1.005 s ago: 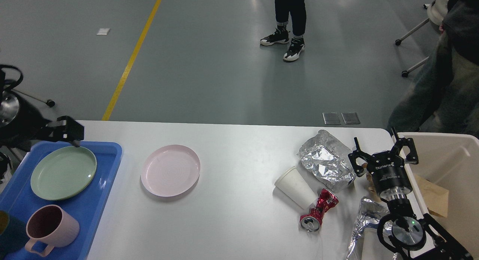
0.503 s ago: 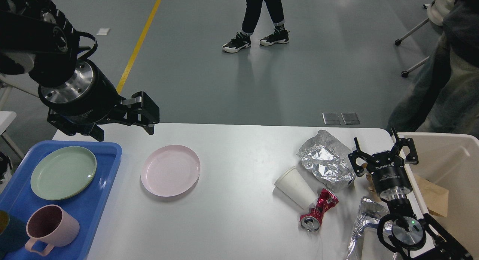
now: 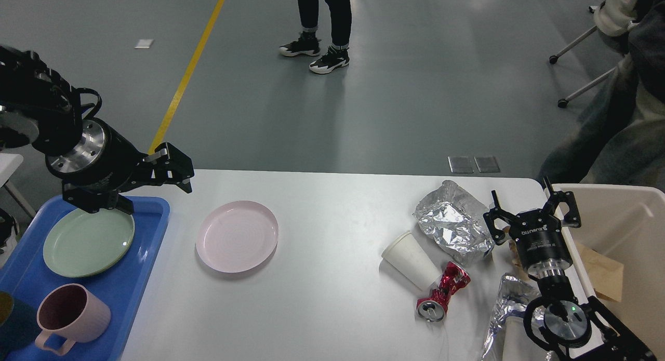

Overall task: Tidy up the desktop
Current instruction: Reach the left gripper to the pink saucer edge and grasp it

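Seemingly, left gripper (image 3: 156, 187), jaws apart and empty at frame left, hovers high over the shallow green plate (image 3: 237, 236); right gripper (image 3: 531, 211) gapes empty.

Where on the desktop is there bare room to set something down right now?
The desktop is bare between the pink plate and the white paper cup, and along the near edge below them. It is crowded around the crumpled foil, crushed red can and right tool.

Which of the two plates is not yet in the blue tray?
The pink plate: it lies on the bare desktop, while the green plate is in the tray.
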`<control>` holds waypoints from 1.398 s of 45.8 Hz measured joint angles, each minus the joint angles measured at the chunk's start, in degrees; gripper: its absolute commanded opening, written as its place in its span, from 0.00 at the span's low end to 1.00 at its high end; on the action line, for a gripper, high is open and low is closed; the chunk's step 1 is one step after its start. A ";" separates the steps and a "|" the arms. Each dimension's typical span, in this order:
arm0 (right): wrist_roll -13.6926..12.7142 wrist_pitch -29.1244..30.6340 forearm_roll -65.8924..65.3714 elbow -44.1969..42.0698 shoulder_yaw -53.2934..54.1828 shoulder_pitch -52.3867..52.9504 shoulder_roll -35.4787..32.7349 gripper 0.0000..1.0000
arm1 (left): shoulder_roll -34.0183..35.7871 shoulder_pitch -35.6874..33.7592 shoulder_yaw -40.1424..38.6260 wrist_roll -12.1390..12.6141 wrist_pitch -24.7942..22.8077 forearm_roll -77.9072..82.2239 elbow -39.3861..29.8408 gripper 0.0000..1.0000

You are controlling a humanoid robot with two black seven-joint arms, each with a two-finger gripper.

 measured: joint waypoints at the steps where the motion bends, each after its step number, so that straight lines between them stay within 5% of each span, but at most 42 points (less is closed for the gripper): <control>1: 0.00 0.00 0.00 0.00 0.00 0.00 0.00 1.00 | 0.35 1.56 -0.62 0.10 1.57 -0.57 0.44 0.95; 9: 0.00 0.00 0.00 0.00 0.00 0.00 0.00 1.00 | 1.06 16.88 -6.74 1.06 13.46 -9.02 6.34 0.96; 19: 0.00 0.00 0.00 0.00 0.00 0.00 0.00 1.00 | 0.42 34.44 -16.88 3.42 22.61 -12.87 17.26 0.96; 33: 0.00 0.00 -0.02 0.00 0.00 0.00 0.00 1.00 | -2.30 55.36 -27.59 3.72 25.20 -8.26 34.46 0.96; 51: 0.00 0.00 0.01 0.00 0.00 0.00 0.00 1.00 | -4.78 58.98 -30.23 3.29 25.24 -6.16 40.72 0.91; 64: 0.00 0.00 0.01 0.00 0.00 0.00 0.00 1.00 | -5.85 61.72 -32.01 3.94 25.07 -5.40 43.19 0.61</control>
